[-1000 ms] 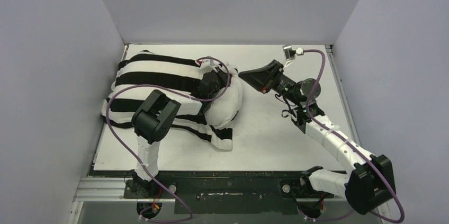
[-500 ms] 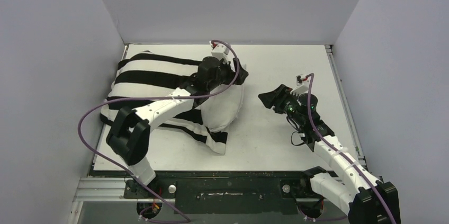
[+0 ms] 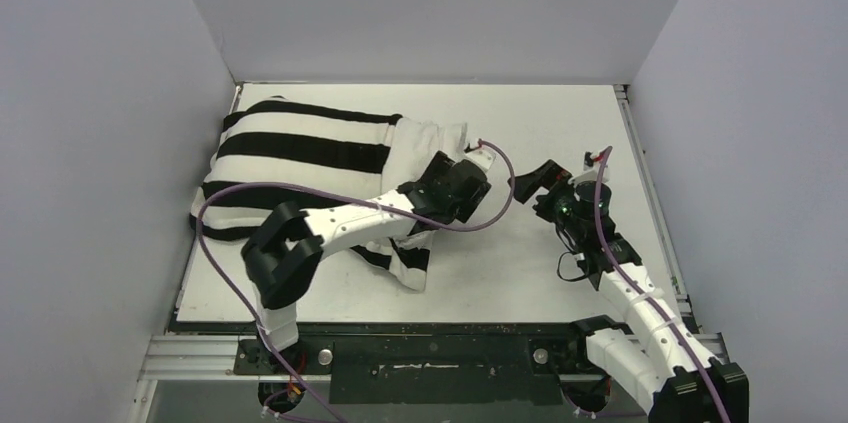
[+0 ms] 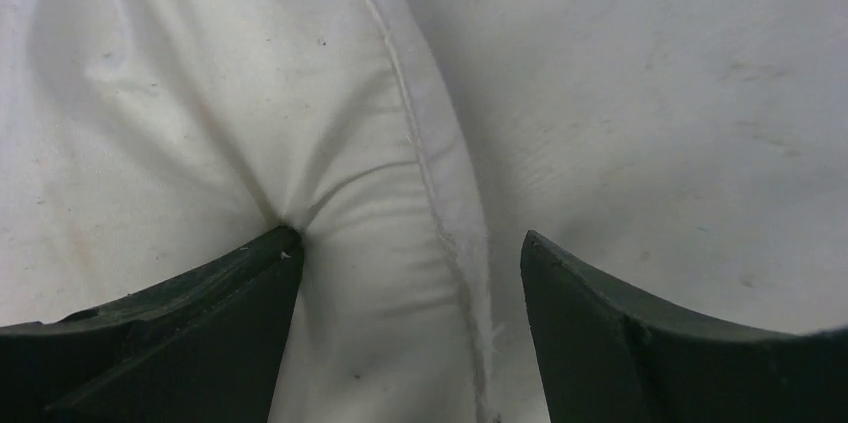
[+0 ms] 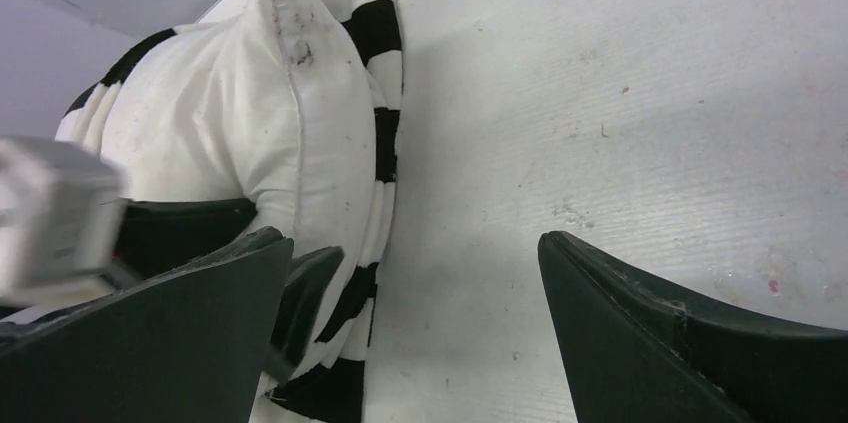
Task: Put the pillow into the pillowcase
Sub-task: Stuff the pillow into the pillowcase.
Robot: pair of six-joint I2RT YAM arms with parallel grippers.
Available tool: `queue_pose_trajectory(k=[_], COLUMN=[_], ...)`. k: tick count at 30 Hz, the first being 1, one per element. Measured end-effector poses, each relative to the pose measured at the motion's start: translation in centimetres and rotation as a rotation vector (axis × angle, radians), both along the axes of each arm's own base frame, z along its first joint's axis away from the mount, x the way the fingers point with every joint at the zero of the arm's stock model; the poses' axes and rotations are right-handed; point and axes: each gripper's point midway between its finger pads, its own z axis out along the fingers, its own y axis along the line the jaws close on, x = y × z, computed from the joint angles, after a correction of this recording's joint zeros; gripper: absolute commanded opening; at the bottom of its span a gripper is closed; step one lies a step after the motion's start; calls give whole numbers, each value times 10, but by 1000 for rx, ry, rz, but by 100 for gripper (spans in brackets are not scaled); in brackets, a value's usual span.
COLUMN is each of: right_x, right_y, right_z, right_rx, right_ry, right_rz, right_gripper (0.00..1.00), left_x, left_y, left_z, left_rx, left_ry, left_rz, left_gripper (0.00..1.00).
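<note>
Striped black-and-white pillowcase (image 3: 290, 148) lies toward the worktop's (image 3: 560, 113) far-left corner, covering most of the pillow (image 3: 425, 141), whose off-white end protrudes rightward toward the middle. The overhead view places the left gripper (image 3: 462, 193) at that exposed end and the right gripper (image 3: 540, 180) near it, apart from the fabric. Only the left wrist view shows its fingers spread astride the pillow's seamed edge, one fingertip denting the cloth, nothing pinched. The right wrist view shows its fingers spread wide over bare worktop, facing the pillow's corner with striped pillowcase edging it.
</note>
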Motion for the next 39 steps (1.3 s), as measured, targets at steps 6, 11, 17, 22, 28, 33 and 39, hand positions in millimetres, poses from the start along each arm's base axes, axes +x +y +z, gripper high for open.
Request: queue_pose_trajectory(k=[6, 11, 17, 22, 28, 33, 39], right_x=[-7, -8, -2, 15, 44, 48, 56], right_y=[-3, 17, 68, 124, 154, 180, 199], right_z=[4, -17, -71, -84, -88, -80, -76], right_rx=[23, 127, 214, 303, 421, 477, 499], right_ry=[-52, -43, 137, 194, 213, 210, 206], right_rz=[10, 85, 180, 269, 274, 316, 348], right_gripper=[86, 61, 49, 46, 47, 48, 44], left_x=[21, 29, 60, 63, 54, 54, 52], left_y=[19, 22, 49, 65, 66, 67, 66], left_z=[-46, -27, 2, 2, -4, -1, -3], left_rx=[224, 127, -73, -124, -147, -171, -197], left_ry=[-20, 0, 46, 73, 99, 98, 105], left_rz=[91, 84, 139, 166, 152, 152, 148], left_gripper=[3, 0, 0, 0, 0, 0, 0])
